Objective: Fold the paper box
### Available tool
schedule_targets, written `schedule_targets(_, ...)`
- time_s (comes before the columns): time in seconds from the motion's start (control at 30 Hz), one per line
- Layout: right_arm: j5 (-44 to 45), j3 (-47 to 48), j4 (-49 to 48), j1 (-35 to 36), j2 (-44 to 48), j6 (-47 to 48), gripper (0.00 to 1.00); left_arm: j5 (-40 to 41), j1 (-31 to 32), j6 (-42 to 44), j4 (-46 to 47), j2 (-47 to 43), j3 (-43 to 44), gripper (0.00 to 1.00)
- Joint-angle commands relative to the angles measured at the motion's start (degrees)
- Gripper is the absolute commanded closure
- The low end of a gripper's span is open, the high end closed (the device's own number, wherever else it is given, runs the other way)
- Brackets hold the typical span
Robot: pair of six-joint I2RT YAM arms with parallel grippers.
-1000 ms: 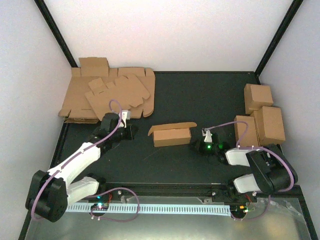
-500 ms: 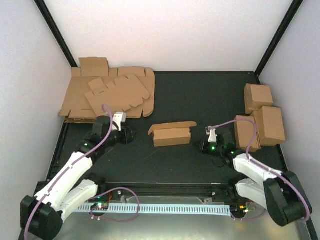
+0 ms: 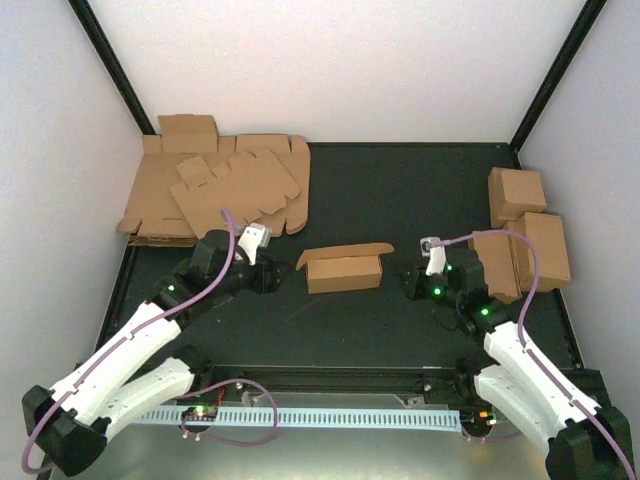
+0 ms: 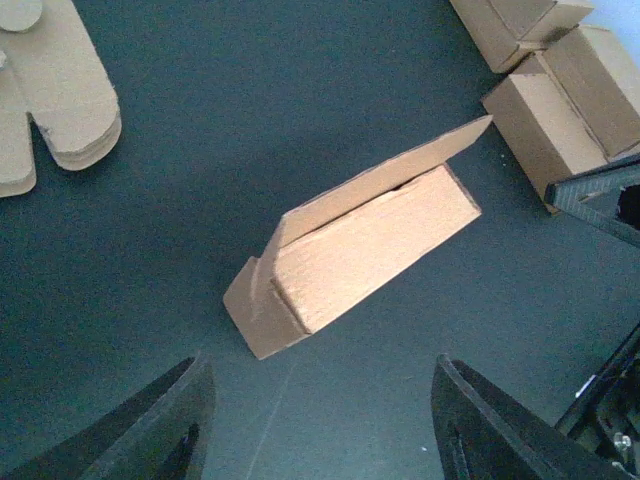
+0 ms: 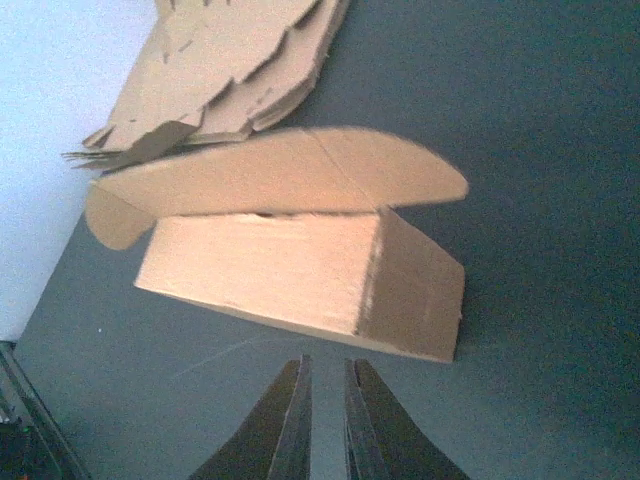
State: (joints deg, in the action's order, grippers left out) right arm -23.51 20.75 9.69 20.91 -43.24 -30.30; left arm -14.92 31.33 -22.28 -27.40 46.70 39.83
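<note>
Plain brown cardboard paper box (image 3: 343, 270) at middle of black worktop (image 3: 400, 190): body formed, curved lid flap (image 5: 280, 175) raised, not yet tucked. Left pincer (image 4: 320, 380) wide, empty; right pincer (image 5: 325, 365) narrow, empty.

The paper box (image 3: 343, 268) lay near the middle of the table (image 3: 400, 190), its lid flap raised along the far side. The left gripper (image 3: 270, 282) sat near its left end and the right gripper (image 3: 410, 285) near its right end, neither touching it. Flat cardboard blanks (image 3: 215, 190) filled the far-left corner; closed boxes (image 3: 525, 235) stood along the right edge.
</note>
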Motion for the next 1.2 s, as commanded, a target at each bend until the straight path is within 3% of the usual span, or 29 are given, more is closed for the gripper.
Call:
schedule_targets(0.0,-2.31,4.29,1.61,-0.08,0.84,4.19,0.86,7.9,4.2,2.84,-5.36,0.67,6.16,0.33)
schedule_targets(0.2,-3.13,7.42,0.41,-0.17,2.1,4.01,0.85,9.95,5.07,5.48,-7.31,0.58,9.39,0.02)
schedule_targets(0.27,-2.99,7.81,-1.13,-0.15,2.15,2.37,0.84,11.76,5.08,5.93,-7.3,-0.13,9.69,0.01)
schedule_targets(0.33,-3.24,8.39,-1.77,-0.17,2.04,1.28,0.68,15.96,4.92,3.19,-7.67,-1.79,9.58,0.01)
schedule_targets(0.4,-3.47,8.64,-2.6,-0.15,2.21,0.76,0.6,17.81,4.75,2.24,-5.4,-4.99,7.49,0.01)
schedule_targets(0.53,-4.79,8.06,-4.73,-0.16,2.28,-0.58,0.59,13.78,4.7,5.79,-1.56,-8.97,5.22,0.01)
schedule_targets(0.87,-6.2,9.52,-3.43,-0.11,-2.04,1.82,0.55,4.75,5.77,7.82,-2.21,-1.8,7.61,0.01)
schedule_targets(0.97,-2.8,9.57,-1.86,-0.15,-1.83,1.61,0.47,4.35,6.66,7.99,-0.99,-0.75,7.44,0.01)
schedule_targets(1.17,1.15,8.72,-0.45,-0.16,0.26,-1.67,0.41,5.86,8.5,10.36,0.94,0.24,6.57,0.01)
